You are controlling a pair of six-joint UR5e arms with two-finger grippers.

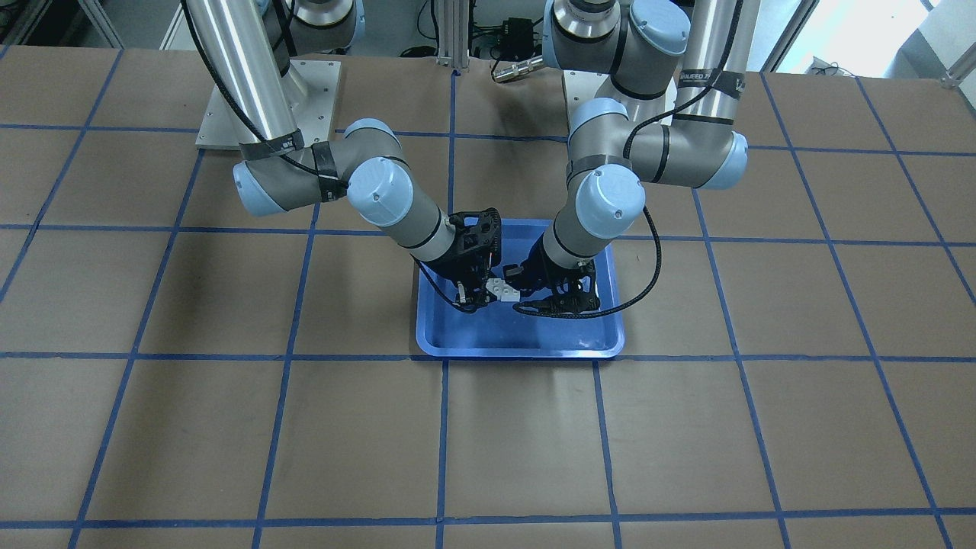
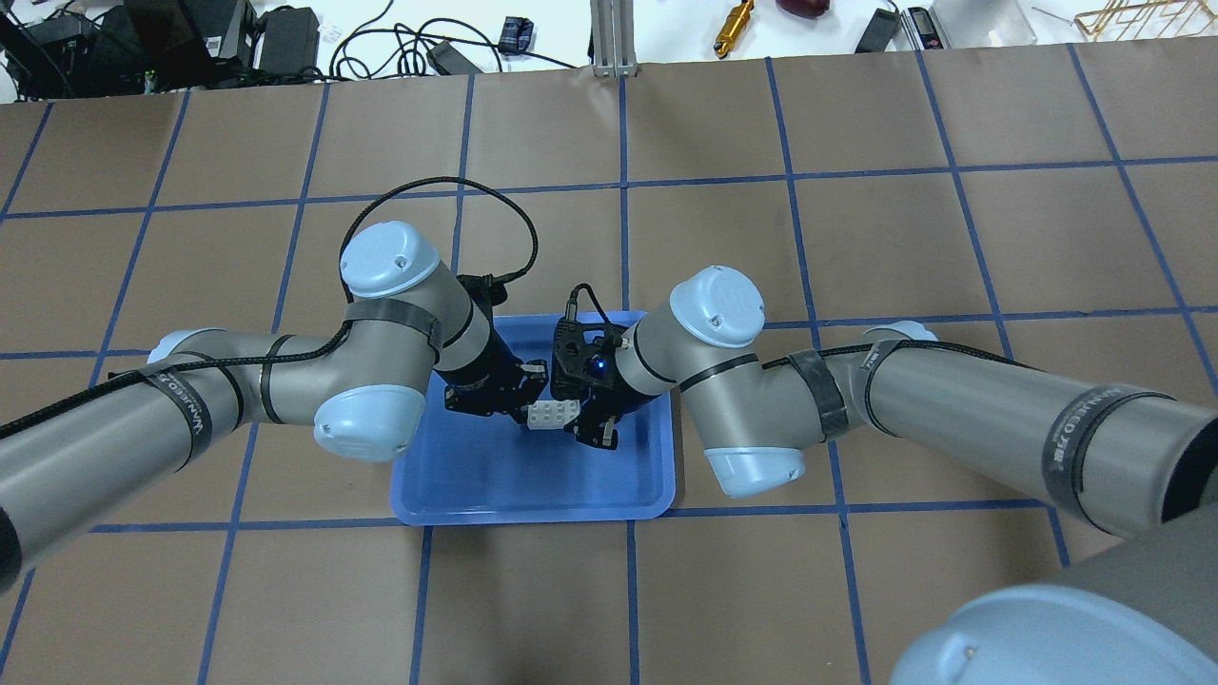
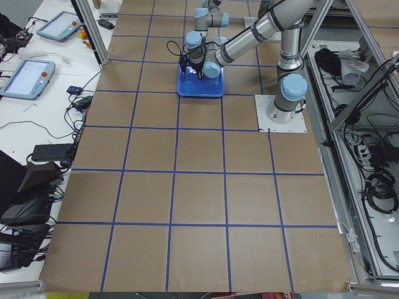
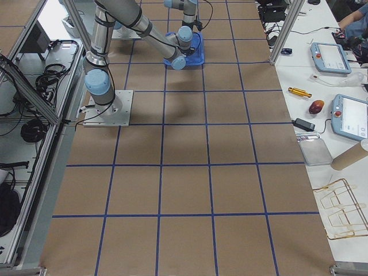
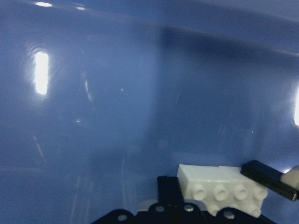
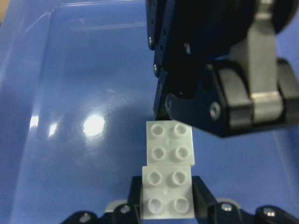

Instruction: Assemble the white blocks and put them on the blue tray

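The two white blocks (image 2: pixel 555 415) lie end to end in one line, low over the middle of the blue tray (image 2: pixel 495 485). My right gripper (image 2: pixel 585 423) is opening around the near block (image 6: pixel 167 196), one finger on each side. My left gripper (image 2: pixel 533 392) is at the other block (image 6: pixel 169 144), with a finger (image 5: pixel 169 189) against its outer end. The left gripper does not grip it. The blocks (image 1: pixel 505 290) also show in the front view between the right gripper (image 1: pixel 480 293) and the left gripper (image 1: pixel 518 280). In the left wrist view the blocks (image 5: pixel 219 189) sit close above the tray floor (image 5: pixel 117 116).
The tray (image 1: pixel 518 335) lies on a brown table marked with blue tape grid lines (image 1: pixel 442 442). Both arms lean in over the tray from either side. Cables and tools (image 2: pixel 733 19) lie beyond the table's far edge. Two arm base plates (image 1: pixel 267 107) stand at the robot's side.
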